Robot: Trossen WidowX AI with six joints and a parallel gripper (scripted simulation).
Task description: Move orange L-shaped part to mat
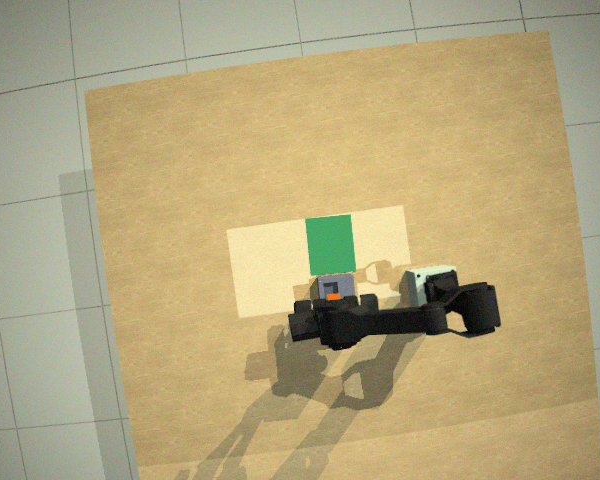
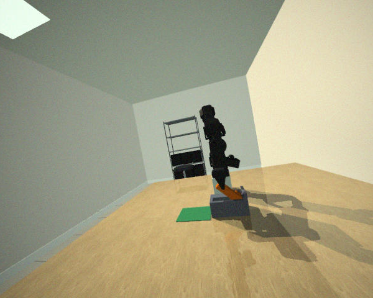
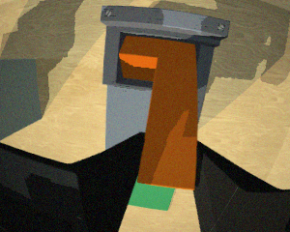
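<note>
While the gripper (image 2: 221, 185) pinches one end of the orange L-shaped part (image 2: 230, 193), this part slopes up from the grey tray (image 2: 229, 207), beside the green mat (image 2: 194, 214).

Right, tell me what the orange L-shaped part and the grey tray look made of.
Orange L-shaped part: seemingly rigid plastic, matte, with flat uniform colour and sharp edges. Grey tray: a dull solid block, plastic or painted metal; screw-like dots mark its rim in the wrist view.
</note>
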